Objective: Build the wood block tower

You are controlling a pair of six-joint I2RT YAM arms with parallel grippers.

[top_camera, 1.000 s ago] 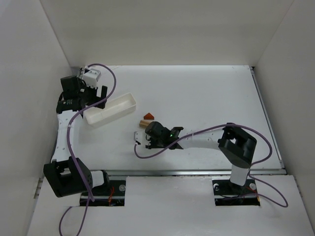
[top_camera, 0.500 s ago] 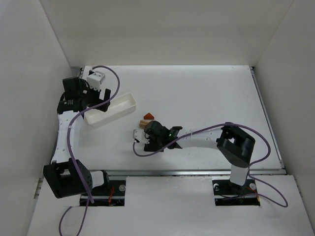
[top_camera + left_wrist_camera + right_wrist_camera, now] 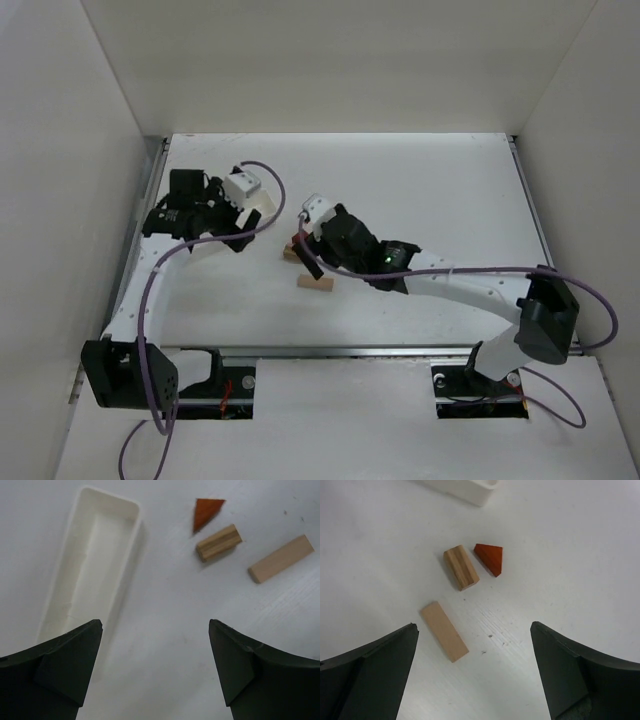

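left pincer (image 3: 155,625) spread, empty | right pincer (image 3: 474,626) spread, empty | striped bar (image 3: 461,567), pale bar (image 3: 445,631), red triangle (image 3: 489,557): seemingly apart

Long white rectangular tray (image 3: 95,570), open side up, flat on white tabletop (image 3: 430,190), left of centre towards far side. Plain white walls (image 3: 330,60) along left, far and right edges.

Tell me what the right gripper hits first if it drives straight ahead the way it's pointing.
Probably bare table: the open right gripper aims just beside the pale flat block, the nearest piece, which a finger might clip. Depth is hard to judge here.
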